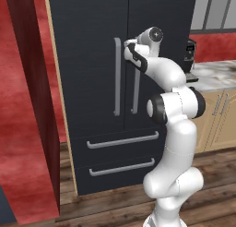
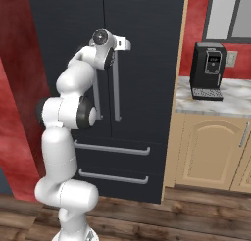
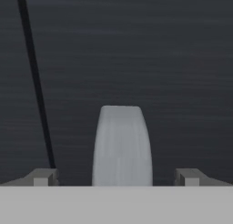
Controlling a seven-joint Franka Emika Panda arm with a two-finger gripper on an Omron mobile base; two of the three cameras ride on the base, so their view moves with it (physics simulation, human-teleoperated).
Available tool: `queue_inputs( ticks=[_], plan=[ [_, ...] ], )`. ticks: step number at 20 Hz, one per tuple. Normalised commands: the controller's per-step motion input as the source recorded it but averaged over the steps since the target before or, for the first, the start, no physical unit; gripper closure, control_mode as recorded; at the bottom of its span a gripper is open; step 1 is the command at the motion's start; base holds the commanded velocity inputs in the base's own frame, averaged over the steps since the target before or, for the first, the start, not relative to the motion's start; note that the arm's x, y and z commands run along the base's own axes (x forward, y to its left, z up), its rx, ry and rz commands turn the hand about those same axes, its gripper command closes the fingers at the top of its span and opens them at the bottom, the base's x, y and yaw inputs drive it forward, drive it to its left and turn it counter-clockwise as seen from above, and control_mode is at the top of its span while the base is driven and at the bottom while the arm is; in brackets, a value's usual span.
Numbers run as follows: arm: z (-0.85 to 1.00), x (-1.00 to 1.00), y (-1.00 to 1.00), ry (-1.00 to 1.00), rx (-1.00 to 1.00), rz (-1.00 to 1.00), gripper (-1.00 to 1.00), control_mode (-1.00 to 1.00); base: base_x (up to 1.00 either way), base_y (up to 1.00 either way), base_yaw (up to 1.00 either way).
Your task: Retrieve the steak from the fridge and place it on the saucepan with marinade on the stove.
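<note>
fridge [image 1: 92, 60] upright, doors shut, handle bars [image 3: 121, 145] vertical

— What does the robot arm [image 1: 173, 129] look like?

— It is white and shiny, made of fat, round pieces, like big sausages joined up.

— What are the dark bits?

— Those are the joints. There is a black ring where two white pieces meet, at the big round elbow [image 2: 83, 112].

— And at the top?

— There is a round grey cap [image 1: 156, 34] with a tiny mark in the middle. Near it, a black band curves around the white wrist.

— Does the arm get fatter?

— Yes, the bottom piece bulges out like a ball above the base.

— What about the gripper [image 3: 117, 177]?

— It has two small grey finger tips [image 3: 42, 176], blocky and square.
</note>
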Motion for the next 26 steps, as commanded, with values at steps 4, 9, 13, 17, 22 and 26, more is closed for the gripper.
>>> queue_inputs(
  ticks=[4,9,13,17,22,26],
  plan=[
    [0.00,0.00,0.00,0.00,0.00,0.00,-1.00,-1.00,0.00,0.00,0.00],
    [0.00,0.00,0.00,0.00,0.00,0.00,1.00,-1.00,0.00,0.00,0.00],
    [0.00,0.00,0.00,0.00,0.00,0.00,1.00,-1.00,0.00,0.00,0.00],
    [0.00,0.00,0.00,0.00,0.00,0.00,1.00,-1.00,0.00,0.00,0.00],
    [0.00,0.00,0.00,0.00,0.00,0.00,1.00,-1.00,0.00,0.00,0.00],
    [0.00,0.00,0.00,0.00,0.00,0.00,1.00,-1.00,0.00,0.00,0.00]
  ],
)
